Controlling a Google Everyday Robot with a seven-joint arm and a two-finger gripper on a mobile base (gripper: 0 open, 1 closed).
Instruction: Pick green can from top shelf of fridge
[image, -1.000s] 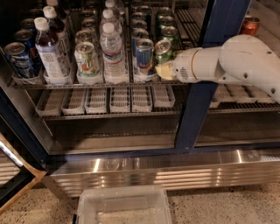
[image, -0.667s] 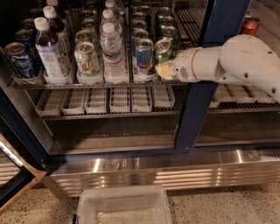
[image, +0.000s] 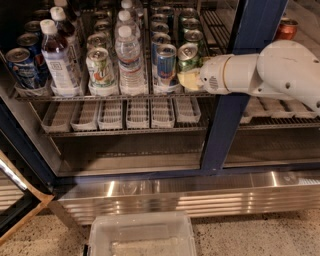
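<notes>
The front green can (image: 187, 54) stands at the right end of the top shelf (image: 75, 96) of the fridge (image: 224, 131), with more green cans in the lane behind it. My gripper (image: 190, 79), on a white arm reaching in from the right, is at the lower front of this can and touches or overlaps it. The can stands upright on the rack.
A blue-and-silver can (image: 165, 62), a water bottle (image: 130, 57) and a white can with green and red marks (image: 100, 70) stand to the left. Small clear trays (image: 125, 112) fill the lower rack. The dark blue door post is just right of the can. A clear bin (image: 142, 235) lies on the floor.
</notes>
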